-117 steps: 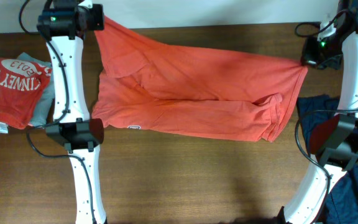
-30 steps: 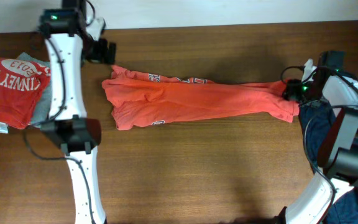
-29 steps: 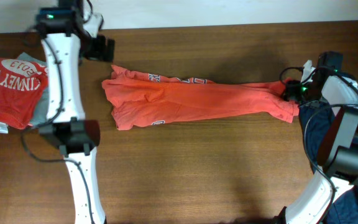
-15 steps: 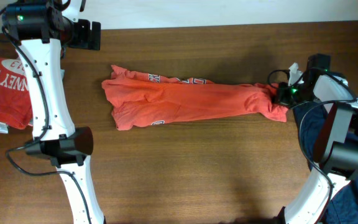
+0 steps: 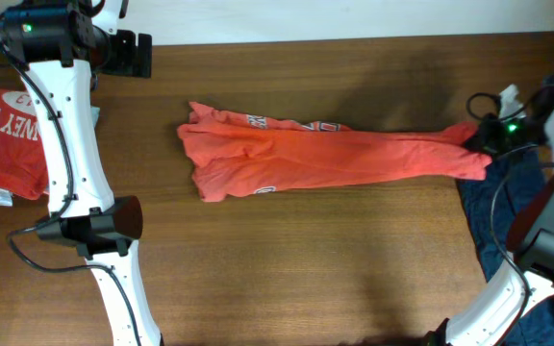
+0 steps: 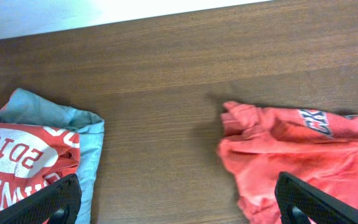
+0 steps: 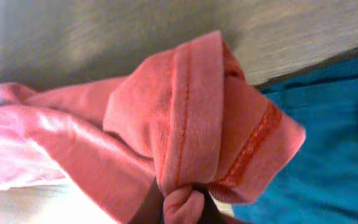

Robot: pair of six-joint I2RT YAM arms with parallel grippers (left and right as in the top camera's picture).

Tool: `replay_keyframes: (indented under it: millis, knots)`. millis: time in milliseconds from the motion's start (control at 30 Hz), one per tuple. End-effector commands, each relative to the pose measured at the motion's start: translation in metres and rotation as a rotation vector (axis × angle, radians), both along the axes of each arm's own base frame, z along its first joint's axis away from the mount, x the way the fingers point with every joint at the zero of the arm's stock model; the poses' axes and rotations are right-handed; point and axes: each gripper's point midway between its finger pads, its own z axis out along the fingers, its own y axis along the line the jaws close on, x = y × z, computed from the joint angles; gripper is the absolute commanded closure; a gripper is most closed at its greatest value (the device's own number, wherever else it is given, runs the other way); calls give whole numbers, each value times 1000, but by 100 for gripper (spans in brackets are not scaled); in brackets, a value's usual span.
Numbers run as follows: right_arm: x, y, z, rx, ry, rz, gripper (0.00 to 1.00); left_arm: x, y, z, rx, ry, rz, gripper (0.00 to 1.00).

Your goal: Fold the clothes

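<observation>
Overhead and wrist views, folding in progress. The orange shirt point(image 5: 325, 159) lies across the middle of the desk point(image 5: 335, 279) as a long, narrow band with its white print facing up along the far edge; compared with half a second ago the whole band has shifted toward the robot's right. The right pincer point(image 5: 487, 142) is clamped on a bunched hem at the shirt's right end, seen close in the right wrist view as a knot of cloth pinched between the fingers; that end now overhangs the dark blue garment point(image 5: 493, 216) lying at the desk's right edge. The left pincer point(image 5: 140, 56) stands with its fingers wide apart and nothing between them, raised over bare wood near the far left corner, well clear of the shirt's left end. A folded red shirt point(image 5: 12, 144) rests on a grey-blue garment point(image 6: 73, 124) at the far left. Judgement: the lengthwise fold appears done and the pull has drawn the band taut; a crosswise fold, end to end, likely remains.
</observation>
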Motion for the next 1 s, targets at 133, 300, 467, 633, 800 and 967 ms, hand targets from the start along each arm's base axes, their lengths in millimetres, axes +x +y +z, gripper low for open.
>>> replay_keyframes:
  millis: [133, 300, 467, 633, 800, 967]
  knots:
    - [16, 18, 40, 36, -97, 89, 96, -6, 4, 26, 8, -62, 16, 1]
    - [34, 123, 32, -21, -52, 307, 96, -6, 3, 26, 2, -64, 11, 1]
    - [35, 197, 22, -56, -35, 460, 96, -5, 2, 27, 2, -70, 11, 1]
    - [28, 254, -5, -106, 11, 579, 96, -5, 1, 26, -4, -68, 6, 1]
    - [18, 288, -16, -97, 35, 643, 52, -5, 1, 26, -5, -68, 6, 1]
    - [13, 338, -9, -27, -40, 749, 39, -5, 1, 26, -4, -68, 6, 1]
